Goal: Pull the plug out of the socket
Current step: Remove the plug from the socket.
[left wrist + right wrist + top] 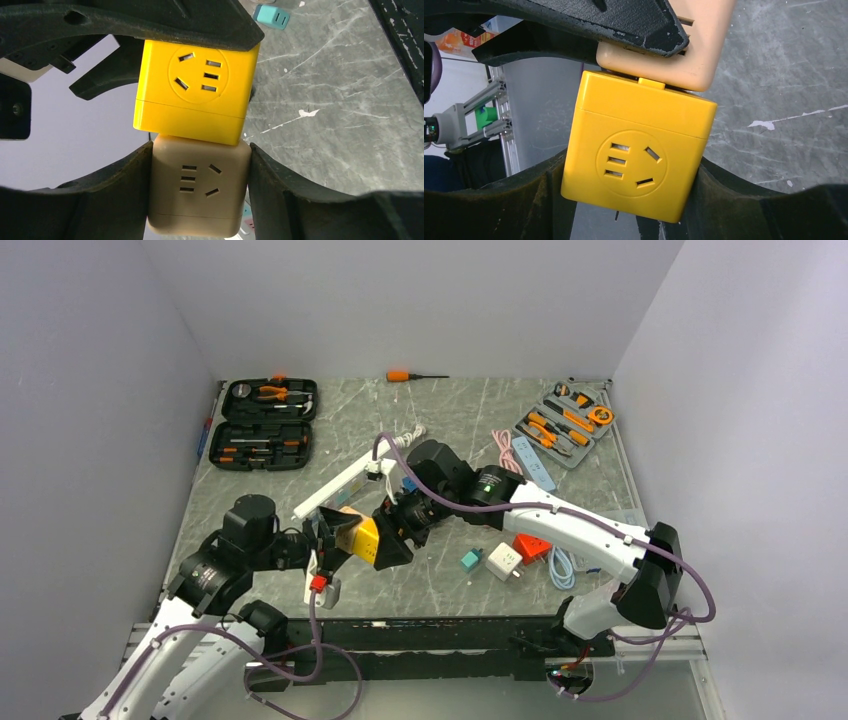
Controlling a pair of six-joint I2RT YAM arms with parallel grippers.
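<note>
Evidently not yet separated: left pincer pinches the beige cube, right pincer the yellow cube, pull remaining

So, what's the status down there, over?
Left gripper shut on beige cube. Right gripper shut on yellow cube. Cubes not yet apart. Nothing seen blocking.

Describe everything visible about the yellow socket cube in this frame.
The yellow socket cube is glossy plastic with rounded edges, a seam round its body and a round face carrying five slots. The right hand grips it on two opposite sides, apparently above the table. One face is mated to the beige cube, held by the left hand. A small yellow tab shows at that joint.
</note>
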